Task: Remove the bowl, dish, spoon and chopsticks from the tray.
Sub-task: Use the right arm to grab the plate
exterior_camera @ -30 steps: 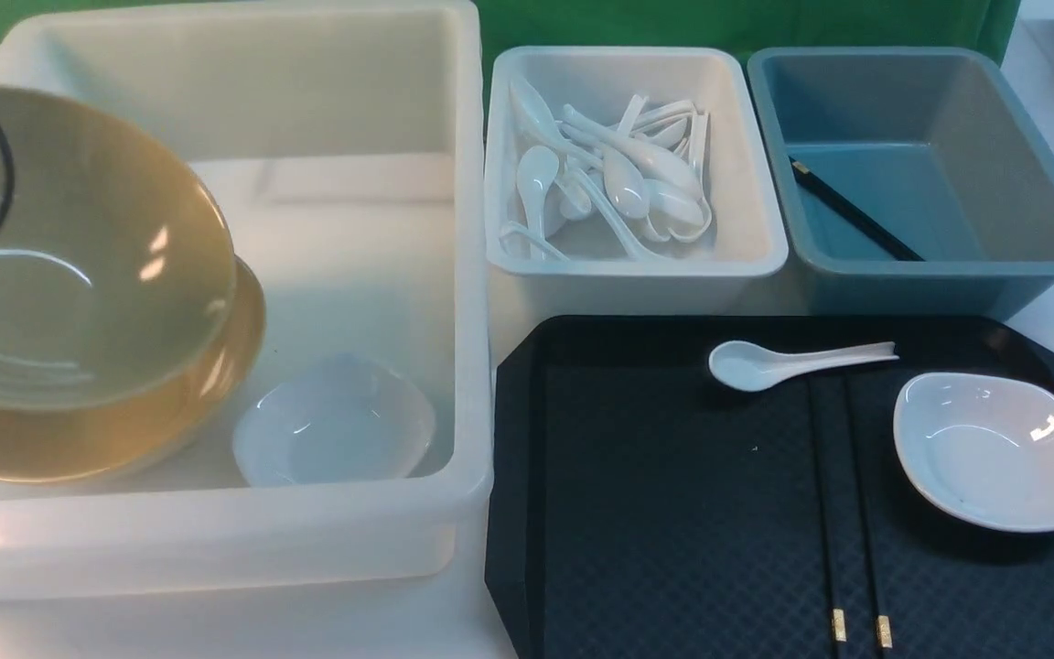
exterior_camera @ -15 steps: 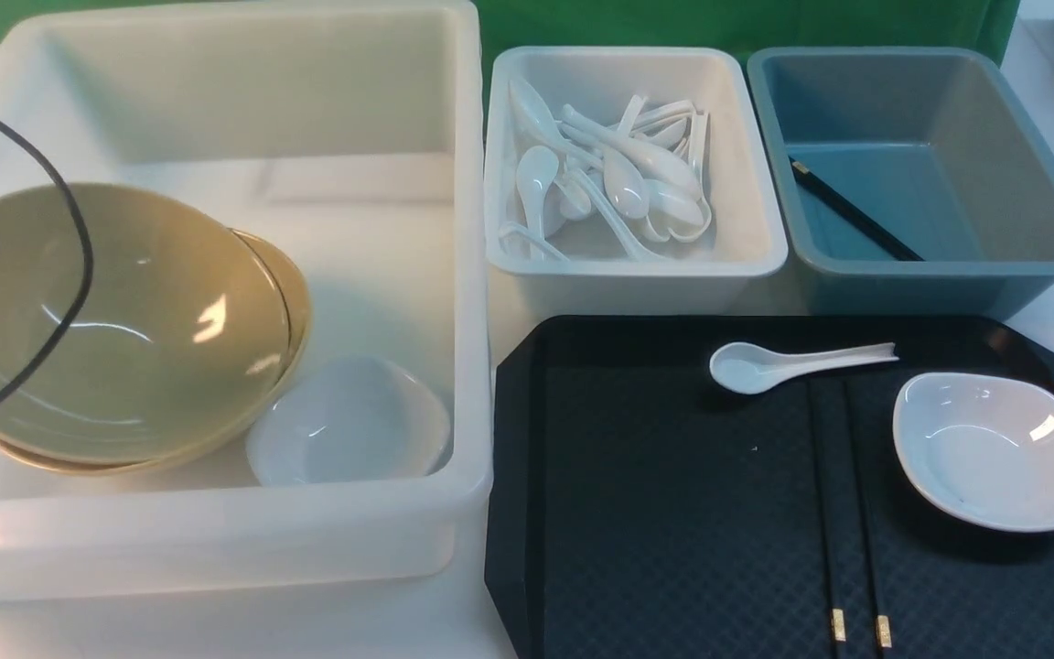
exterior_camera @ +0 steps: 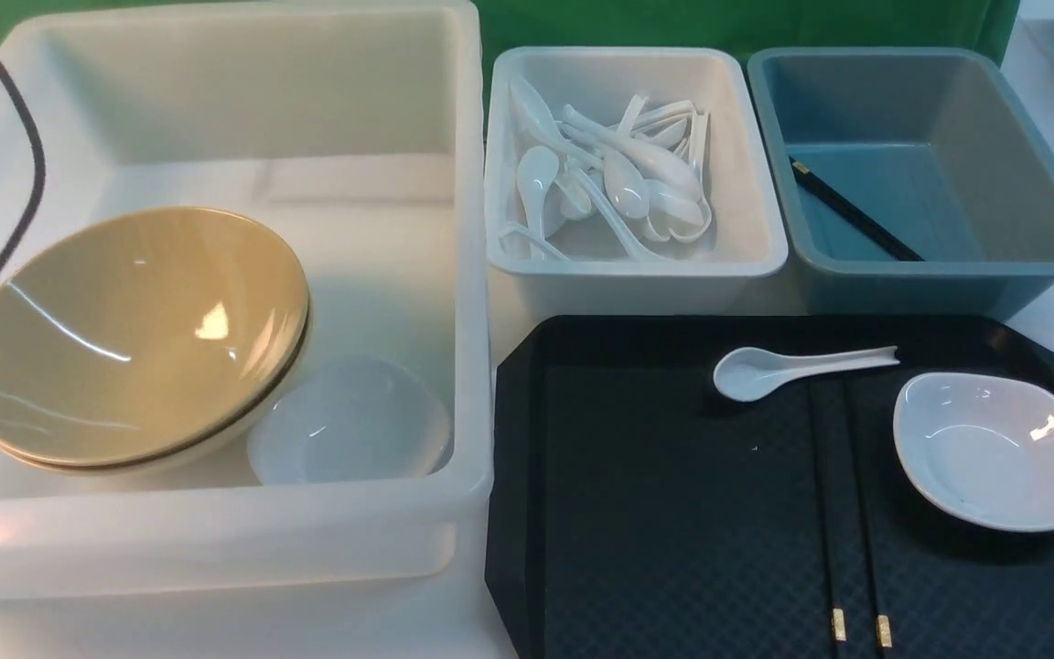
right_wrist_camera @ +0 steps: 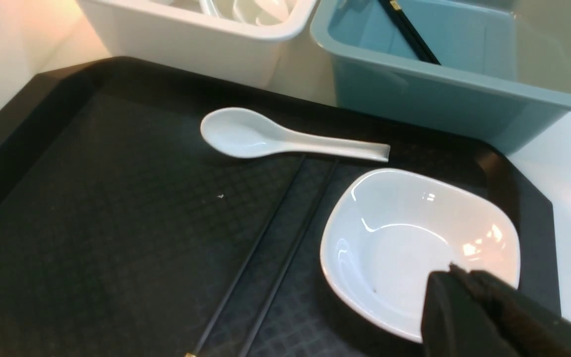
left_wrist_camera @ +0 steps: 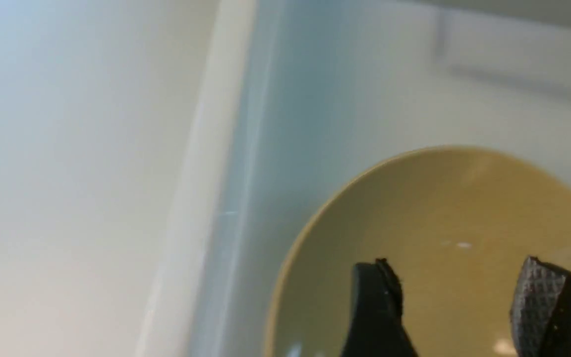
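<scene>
OK, left end effector [left_wrist_camera: 456,285] has jaws apart, nothing betw. them, hanging over the bowl [exterior_camera: 124,329]. Bowl sits nested on a 2nd bowl [exterior_camera: 188,453] in the big white bin [exterior_camera: 216,535]. Right end effector [right_wrist_camera: 451,280] is pinched closed, empty, above the dish [exterior_camera: 994,448]. Dish, spoon [exterior_camera: 792,366] & chopsticks [exterior_camera: 847,513] lie on the tray [exterior_camera: 655,513].
</scene>
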Action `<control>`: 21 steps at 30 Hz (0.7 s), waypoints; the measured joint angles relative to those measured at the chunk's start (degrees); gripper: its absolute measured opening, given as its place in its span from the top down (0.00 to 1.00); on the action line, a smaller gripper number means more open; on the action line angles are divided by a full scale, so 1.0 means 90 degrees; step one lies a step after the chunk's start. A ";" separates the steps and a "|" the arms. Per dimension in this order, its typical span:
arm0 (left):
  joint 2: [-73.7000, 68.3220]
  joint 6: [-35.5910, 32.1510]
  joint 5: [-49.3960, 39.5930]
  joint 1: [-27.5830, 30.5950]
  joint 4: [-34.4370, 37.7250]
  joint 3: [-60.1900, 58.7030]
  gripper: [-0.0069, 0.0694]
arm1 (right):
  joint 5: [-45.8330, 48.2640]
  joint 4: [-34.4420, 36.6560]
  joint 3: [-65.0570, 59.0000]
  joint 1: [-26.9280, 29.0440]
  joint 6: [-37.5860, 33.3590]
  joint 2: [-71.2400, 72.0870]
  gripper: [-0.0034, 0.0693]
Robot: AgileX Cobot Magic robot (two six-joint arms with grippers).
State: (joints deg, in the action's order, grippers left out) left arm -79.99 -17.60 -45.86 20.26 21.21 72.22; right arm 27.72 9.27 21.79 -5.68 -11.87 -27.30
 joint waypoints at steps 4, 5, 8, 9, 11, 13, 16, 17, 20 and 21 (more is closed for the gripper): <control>-0.0240 -0.0470 0.0122 -0.0350 0.0368 -0.0255 0.71 | 0.0000 0.0000 0.0000 0.0000 0.0000 0.0000 0.89; -0.0398 -0.0624 0.0173 -0.0465 0.0384 -0.0356 0.77 | 0.0000 0.0000 0.0000 0.0000 0.0000 0.0000 0.89; -0.1024 -0.0693 0.0286 -0.0614 0.0197 -0.0511 0.89 | 0.0000 0.0000 0.0000 0.0000 0.0000 0.0000 0.89; -0.1024 -0.0677 0.0286 -0.0613 0.0197 -0.0517 0.89 | 0.0000 0.0000 0.0000 0.0000 0.0000 0.0000 0.89; -0.1616 -0.0210 0.0278 -0.0620 -0.0415 -0.0553 0.92 | 0.0000 0.0000 0.0000 0.0000 0.0007 0.0000 0.89; -0.1755 0.0040 0.0222 -0.0620 -0.0706 -0.0559 0.92 | 0.0000 0.0000 0.0000 0.0000 0.0007 0.0000 0.89; -0.1922 0.0963 -0.0085 -0.0620 -0.1846 -0.0563 0.92 | 0.0000 0.0000 0.0000 0.0000 0.0007 0.0000 0.89; -0.1915 0.1022 -0.0092 -0.0620 -0.1846 -0.0563 0.92 | 0.0000 0.0000 0.0000 0.0000 0.0007 0.0000 0.89; -0.1692 0.1881 -0.0145 -0.0651 -0.2706 -0.0563 0.92 | 0.0000 0.0000 0.0000 0.0000 0.0012 0.0000 0.89; -0.1588 0.2051 -0.0145 -0.0651 -0.2960 -0.0563 0.92 | 0.0000 0.0000 0.0000 0.0000 0.0012 0.0000 0.89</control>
State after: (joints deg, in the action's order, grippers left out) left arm -94.28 0.87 -47.16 14.40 -5.43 67.15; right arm 27.72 9.27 21.79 -5.68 -11.76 -27.30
